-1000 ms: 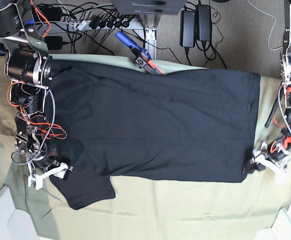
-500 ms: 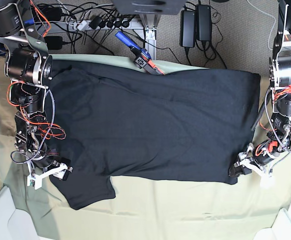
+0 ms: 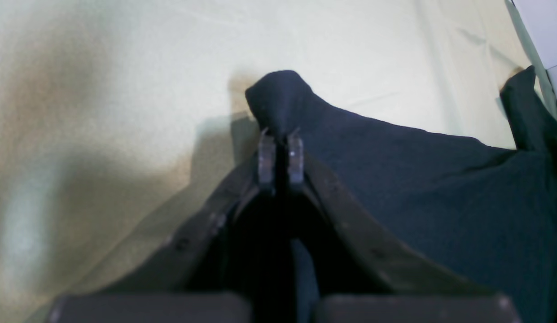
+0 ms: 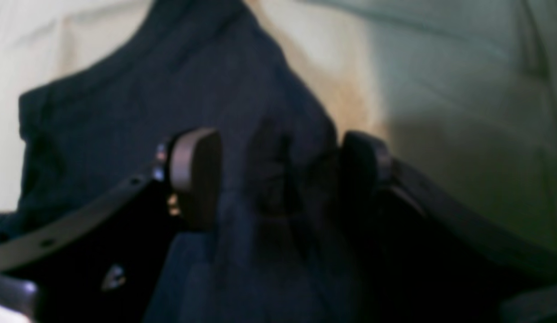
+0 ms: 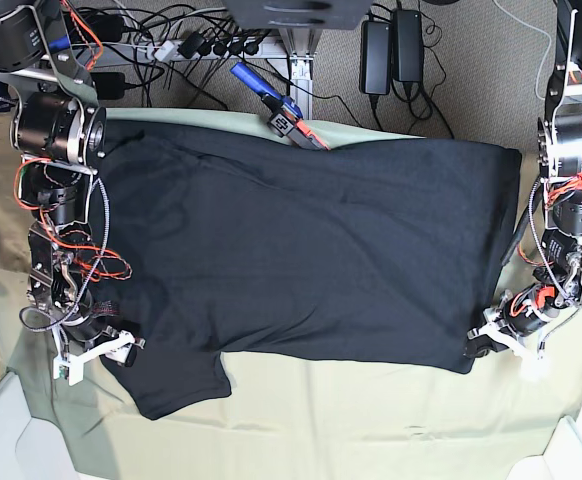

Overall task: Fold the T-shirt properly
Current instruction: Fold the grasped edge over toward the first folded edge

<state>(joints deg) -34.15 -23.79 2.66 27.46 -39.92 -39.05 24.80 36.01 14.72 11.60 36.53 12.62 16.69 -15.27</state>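
Left wrist view: the left gripper [image 3: 281, 134] is pinched tight on a corner of the T-shirt [image 3: 440, 188], which lies on the green sheet [image 3: 125, 67].

Right wrist view: the right gripper [image 4: 278, 170] stands wide, cloth between its fingers [image 4: 195, 172].

Base view: the T-shirt [image 5: 311, 250] is spread flat across the sheet [image 5: 371, 420], with one gripper at each lower corner.

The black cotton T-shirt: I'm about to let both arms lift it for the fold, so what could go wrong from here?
1. The left gripper is shut on only a small corner of the black cotton T-shirt; a quick lift could pull it free.
2. The right gripper is open, with cloth between its fingers but not clamped; lifting now might raise one side only.
3. The pale green cloth sheet beneath could bunch if dragged.
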